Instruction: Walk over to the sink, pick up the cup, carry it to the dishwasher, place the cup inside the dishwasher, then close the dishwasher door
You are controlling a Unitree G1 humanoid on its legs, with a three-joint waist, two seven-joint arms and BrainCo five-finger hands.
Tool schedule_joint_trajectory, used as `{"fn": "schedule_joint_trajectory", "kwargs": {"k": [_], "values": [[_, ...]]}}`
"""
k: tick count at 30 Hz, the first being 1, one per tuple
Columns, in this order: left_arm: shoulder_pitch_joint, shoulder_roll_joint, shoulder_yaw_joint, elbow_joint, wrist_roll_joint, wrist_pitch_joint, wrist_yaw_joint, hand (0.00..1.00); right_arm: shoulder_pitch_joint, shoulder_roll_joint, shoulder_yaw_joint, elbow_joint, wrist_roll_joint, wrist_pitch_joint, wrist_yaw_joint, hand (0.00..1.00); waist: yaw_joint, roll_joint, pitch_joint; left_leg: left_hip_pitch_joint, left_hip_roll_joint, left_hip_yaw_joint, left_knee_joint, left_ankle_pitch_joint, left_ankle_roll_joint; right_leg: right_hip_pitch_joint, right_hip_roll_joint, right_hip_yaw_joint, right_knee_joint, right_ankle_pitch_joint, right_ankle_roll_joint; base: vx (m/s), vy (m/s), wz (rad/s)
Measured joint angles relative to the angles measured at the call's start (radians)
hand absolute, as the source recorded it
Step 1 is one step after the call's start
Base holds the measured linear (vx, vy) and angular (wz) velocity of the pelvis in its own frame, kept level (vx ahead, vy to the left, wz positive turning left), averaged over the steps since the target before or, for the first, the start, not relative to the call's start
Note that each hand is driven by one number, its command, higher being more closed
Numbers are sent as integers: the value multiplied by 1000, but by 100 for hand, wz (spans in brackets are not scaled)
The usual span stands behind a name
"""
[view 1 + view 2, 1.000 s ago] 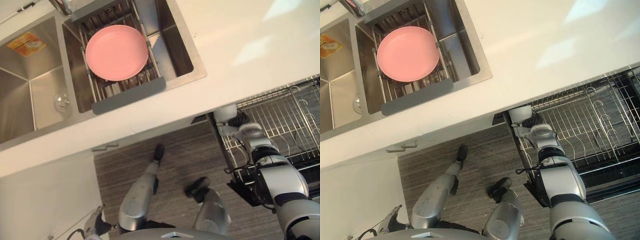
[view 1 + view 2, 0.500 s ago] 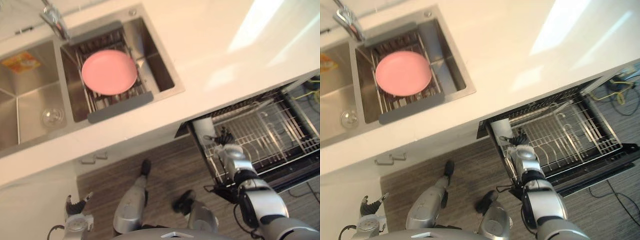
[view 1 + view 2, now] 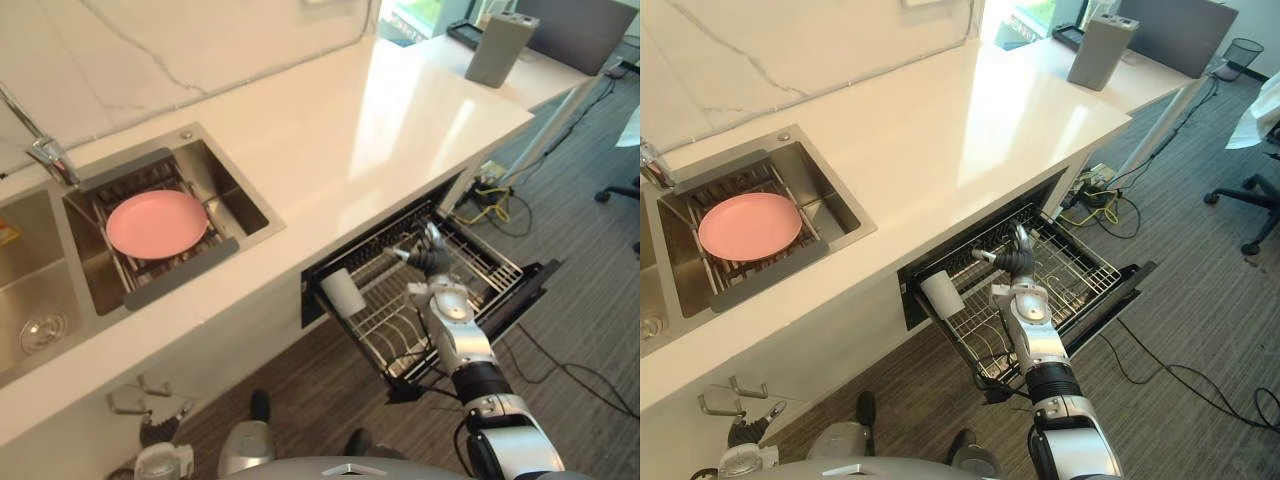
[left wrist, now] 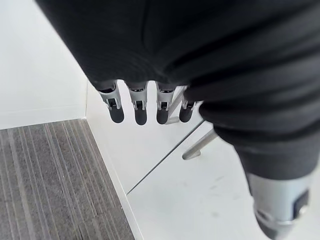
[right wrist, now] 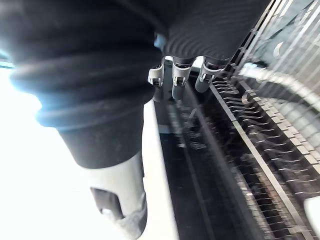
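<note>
**A:** Where's the cup (image 3: 942, 296)?

**B:** In the dishwasher rack (image 3: 1081, 268), at the corner on the sink side, close under the bench (image 3: 940, 130) edge. It seems to lie on its side (hard to be sure from up here).

**A:** And the hands?

**B:** The right hand (image 3: 1017, 262) hovers over the middle of the rack, fingers (image 5: 179, 86) loose and straight, holding nothing. The left hand (image 3: 160, 432) hangs low by the cupboard front (image 4: 165, 200), fingers (image 4: 136, 107) straight, empty too.

**A:** If the cup needs resettling?

**B:** I'd judge it light, stiff and smooth-walled, so apt to slip or roll on the wires. Wrap it round the middle of the wall, not the rim. What's left looks to be the door (image 3: 1125, 290): push at its outer edge.
</note>
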Motion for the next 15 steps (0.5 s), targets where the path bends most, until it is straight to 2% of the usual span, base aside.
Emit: {"fn": "schedule_joint_trajectory", "kwargs": {"k": [3,5,6,8,10,12,13,14,15], "values": [[21,-15,1,6,3,-2,-28,0,51,26,-17,-149,64,-51,28,0,-7,9,-17,-19,7,9,6,-18,9,26,10,-38,-15,-2,2,-27,-30,36],[36,-27,3,12,16,-4,-51,0,92,30,-29,-224,95,-82,29,0,-34,14,-22,-25,29,91,28,-14,23,62,3,-109,-16,-2,4,31,-8,98],[47,-39,3,19,38,-5,-64,0,113,30,-43,-258,105,-104,27,0,-49,23,-30,-30,42,143,50,4,45,80,-5,-146,-3,-13,14,74,49,96],[73,-55,1,23,43,-6,-88,0,112,29,-49,-293,131,-119,21,0,-45,35,-41,-31,34,150,66,8,54,77,-34,-161,36,-33,28,51,86,49],[98,-59,-7,27,42,-11,-106,0,105,36,-43,-329,155,-142,18,0,-30,43,-51,-30,16,148,58,-16,57,65,-55,-158,55,-58,37,-12,86,5],[115,-59,-22,44,40,-12,-108,0,87,38,-29,-337,180,-175,-14,0,-28,35,-69,-8,-13,178,-14,-27,43,70,-74,-162,38,-48,50,-7,95,14],[120,-62,-22,45,41,-13,-113,0,87,40,-31,-363,189,-192,-41,0,-35,11,-81,10,-34,217,-56,-39,36,73,-86,-183,-4,-26,57,39,108,31],[118,-66,-22,46,41,-14,-114,0,84,42,-35,-380,191,-204,-52,0,-39,13,-86,9,-35,226,-66,-23,50,75,-88,-192,-13,-21,62,84,87,43],[120,-79,-22,48,42,-18,-118,0,80,41,-44,-412,198,-226,-72,0,-45,45,-97,8,-31,222,-69,36,60,87,-84,-204,-10,-19,71,73,52,30]]}}
